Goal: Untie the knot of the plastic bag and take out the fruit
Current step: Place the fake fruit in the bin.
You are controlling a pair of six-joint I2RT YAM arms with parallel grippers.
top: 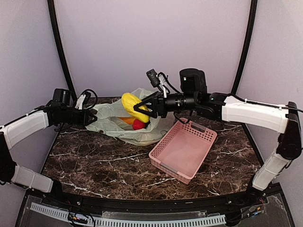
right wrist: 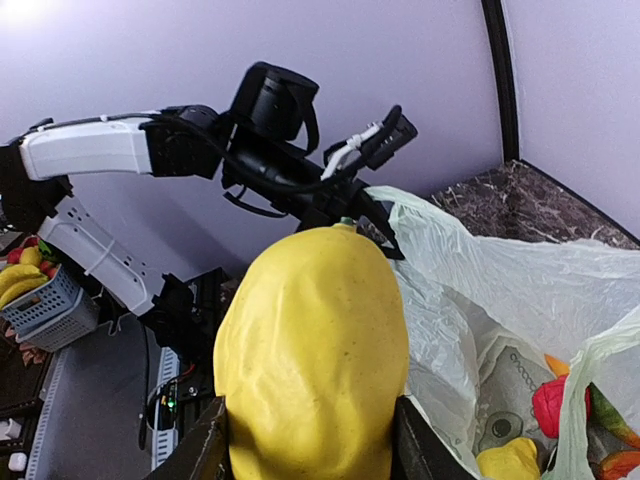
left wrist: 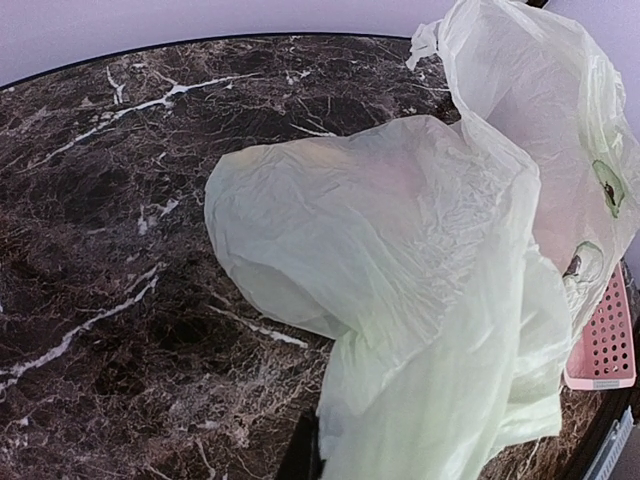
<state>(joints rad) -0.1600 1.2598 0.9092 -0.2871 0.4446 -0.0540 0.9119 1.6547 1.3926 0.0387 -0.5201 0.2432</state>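
Note:
The plastic bag [top: 118,126] lies at the back left of the table with its mouth open upward. No knot is in view. My left gripper [top: 93,118] is shut on the bag's left edge, and the film [left wrist: 420,280] bunches over it in the left wrist view. Just above the bag's mouth, my right gripper [top: 143,109] is shut on a large yellow fruit [top: 133,105], which fills the gap between its fingers [right wrist: 197,452]. Inside the bag lie a red fruit [top: 138,124], an orange piece [top: 126,120] and a small yellow one [right wrist: 510,462].
A pink slotted basket [top: 183,149] stands right of the bag on the dark marble table [top: 94,165], with nothing in it. Its corner [left wrist: 605,345] shows behind the bag in the left wrist view. Purple walls close in the back and sides.

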